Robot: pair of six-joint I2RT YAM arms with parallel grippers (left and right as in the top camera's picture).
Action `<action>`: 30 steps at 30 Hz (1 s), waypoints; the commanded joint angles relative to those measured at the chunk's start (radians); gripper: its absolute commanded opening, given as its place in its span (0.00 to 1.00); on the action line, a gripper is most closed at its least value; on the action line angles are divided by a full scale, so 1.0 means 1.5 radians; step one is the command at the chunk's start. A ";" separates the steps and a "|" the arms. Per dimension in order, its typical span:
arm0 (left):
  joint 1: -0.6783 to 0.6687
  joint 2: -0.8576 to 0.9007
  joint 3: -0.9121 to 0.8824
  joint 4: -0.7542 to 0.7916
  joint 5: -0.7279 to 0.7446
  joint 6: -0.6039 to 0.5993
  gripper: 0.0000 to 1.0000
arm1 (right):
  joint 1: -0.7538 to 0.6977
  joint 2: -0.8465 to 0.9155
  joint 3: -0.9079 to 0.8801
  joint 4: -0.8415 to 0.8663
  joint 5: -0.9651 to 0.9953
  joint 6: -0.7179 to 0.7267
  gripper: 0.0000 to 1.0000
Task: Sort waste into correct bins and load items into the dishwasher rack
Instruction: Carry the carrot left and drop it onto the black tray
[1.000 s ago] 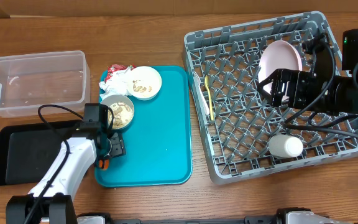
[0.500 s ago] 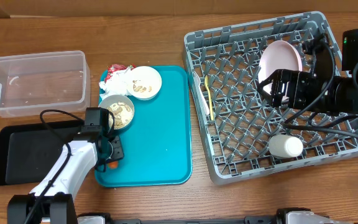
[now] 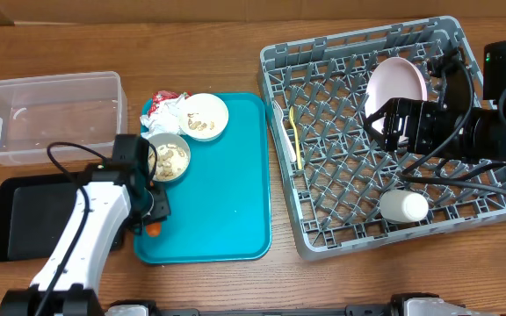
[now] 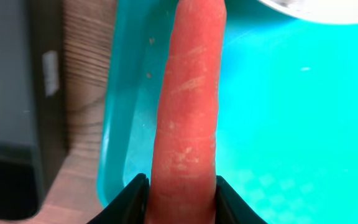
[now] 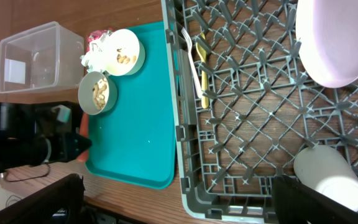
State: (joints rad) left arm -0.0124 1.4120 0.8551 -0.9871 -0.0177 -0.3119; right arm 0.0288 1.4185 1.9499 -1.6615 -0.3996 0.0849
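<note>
My left gripper point(image 3: 152, 213) is shut on the orange carrot point(image 4: 188, 112) and holds it over the left edge of the teal tray point(image 3: 227, 184), beside the black tray point(image 3: 33, 215). The clear tub point(image 3: 46, 114) stands behind the black tray. Two white bowls point(image 3: 205, 116) point(image 3: 167, 158) with beige scraps sit on the teal tray, next to the napkin point(image 3: 169, 112) and the red wrapper point(image 3: 163, 95). The grey rack point(image 3: 323, 70) holds the pink plate point(image 3: 395, 83), the white cup point(image 3: 404, 207) and the yellow cutlery point(image 3: 295, 136). My right gripper point(image 3: 393, 123) is open above the rack.
The rack fills the right half of the table. Bare wood shows between the teal tray and the rack and along the front edge point(image 3: 235, 285). The left arm's cable loops over the black tray.
My left arm has risen and turned a little with the carrot still in its jaws. The right arm has not moved.
</note>
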 commanded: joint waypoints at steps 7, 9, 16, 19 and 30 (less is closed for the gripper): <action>0.022 -0.086 0.129 -0.099 -0.135 -0.061 0.25 | 0.003 -0.006 -0.002 0.001 0.004 -0.001 1.00; 0.049 -0.091 0.129 -0.099 -0.135 -0.062 0.25 | 0.003 -0.006 -0.002 0.001 0.004 -0.002 1.00; 0.217 -0.078 0.127 -0.085 -0.117 -0.080 0.15 | 0.003 -0.006 -0.002 -0.005 0.004 -0.002 1.00; 0.292 -0.070 0.117 -0.054 -0.076 -0.106 0.09 | 0.003 -0.006 -0.002 -0.007 0.004 -0.002 1.00; 0.366 -0.032 0.010 0.067 -0.002 -0.289 0.06 | 0.003 -0.006 -0.002 -0.017 0.004 -0.002 1.00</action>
State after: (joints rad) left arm 0.5327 1.3464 0.9165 -0.9108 -0.0566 -0.6319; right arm 0.0288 1.4185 1.9495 -1.6871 -0.3996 0.0853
